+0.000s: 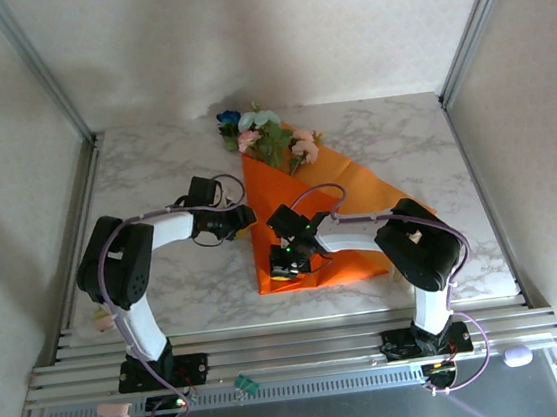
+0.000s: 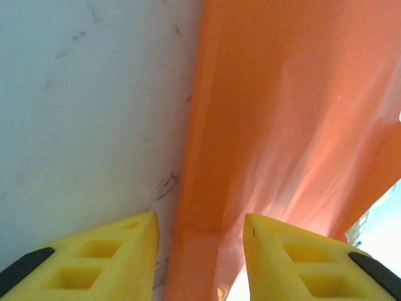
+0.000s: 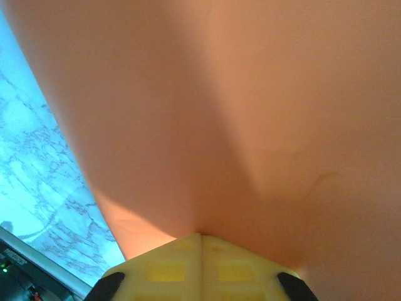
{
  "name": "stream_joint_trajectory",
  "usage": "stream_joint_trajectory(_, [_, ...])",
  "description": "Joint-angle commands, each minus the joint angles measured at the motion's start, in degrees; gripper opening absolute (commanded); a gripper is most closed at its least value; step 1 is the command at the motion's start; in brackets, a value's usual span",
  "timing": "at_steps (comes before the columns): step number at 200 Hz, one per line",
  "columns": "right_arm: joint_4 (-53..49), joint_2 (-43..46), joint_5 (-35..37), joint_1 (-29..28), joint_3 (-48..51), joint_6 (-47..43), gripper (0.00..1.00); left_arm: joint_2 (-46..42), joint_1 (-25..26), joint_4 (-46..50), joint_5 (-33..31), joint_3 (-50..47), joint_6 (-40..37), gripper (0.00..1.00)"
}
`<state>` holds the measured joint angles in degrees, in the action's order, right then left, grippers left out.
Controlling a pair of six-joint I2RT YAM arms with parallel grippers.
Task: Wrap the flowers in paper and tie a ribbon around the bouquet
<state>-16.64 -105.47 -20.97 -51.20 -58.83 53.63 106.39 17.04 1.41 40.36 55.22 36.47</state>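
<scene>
- While the flowers (image 1: 268, 137) lie with their blooms past the far corner of the paper (image 1: 357, 194), the top view puts both arms on the near half of the sheet. The wrap looks mid-fold, no cone closed yet.
- Top view: the left part of the paper is folded toward the middle, with a long edge running from the blooms to the near side. The right part lies flat on the table (image 1: 154, 172).
- Top view: left gripper (image 1: 246, 215) sits at the left fold edge, roughly midway along it. Right gripper (image 1: 286, 260) sits over the near-left corner. Likely split: one holds the corner, the other works the fold.
- Left wrist: yellow fingers (image 2: 119, 263) stand apart with the raised orange fold (image 2: 294, 113) running between them. No contact visible on either pad. Bare table (image 2: 88, 113) lies left of the fold. It reads as straddling the ridge, placed to pinch it.
- Right wrist: right gripper (image 3: 200, 266) has its tips together, and the sheet (image 3: 250, 113) rises straight off the tip line with shading converging there. Judged clamped on the paper. Marble table (image 3: 44, 163) shows lower left, under the lifted sheet.
- Holding the corner up probably tensions the flap so it can roll over the bunch.
- Risk: the sheet is thin and could tear or slip at the pinch if pulled hard. Tying comes later.
</scene>
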Motion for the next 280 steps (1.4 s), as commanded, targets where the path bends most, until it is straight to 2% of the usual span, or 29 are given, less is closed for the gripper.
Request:
stream_joint_trajectory(1, [-4.1,-1.9,1.3,0.2,3.1,1.2,0.0,2.9,-2.0,-1.5,4.4,1.1,-4.8,0.37])
stream_joint_trajectory(31, [-3.6,-2.2,0.7,0.4,3.0,1.3,0.0,3.6,-5.4,-5.7,8.6,-1.0,-5.3,0.36])
stream_joint_trajectory(60, [-2.9,-2.6,0.0,0.5,3.3,1.6,0.0,5.9,-5.5,-8.4,13.6,-0.9,-6.1,0.35])
stream_joint_trajectory(83, [-2.8,-2.9,-0.1,0.5,3.2,1.7,0.0,6.8,-5.4,-9.7,14.8,-0.9,-6.5,0.36])
stream_joint_trajectory(154, [-3.3,-2.9,-0.3,0.5,2.7,1.7,0.0,10.8,-5.4,-12.1,13.2,2.5,-5.0,0.38])
stream_joint_trajectory(215, [-3.5,-3.1,-0.6,0.5,2.0,1.7,0.0,13.3,-4.7,-12.8,12.0,5.2,-4.9,0.37])
stream_joint_trajectory(242, [-3.7,-3.0,-0.6,0.6,1.8,1.8,0.0,14.0,-4.8,-13.8,12.5,5.4,-4.4,0.31])
stream_joint_trajectory(280, [-4.0,-2.9,-0.6,0.6,1.5,1.7,0.0,13.6,-4.9,-14.8,12.1,4.9,-4.2,0.1])
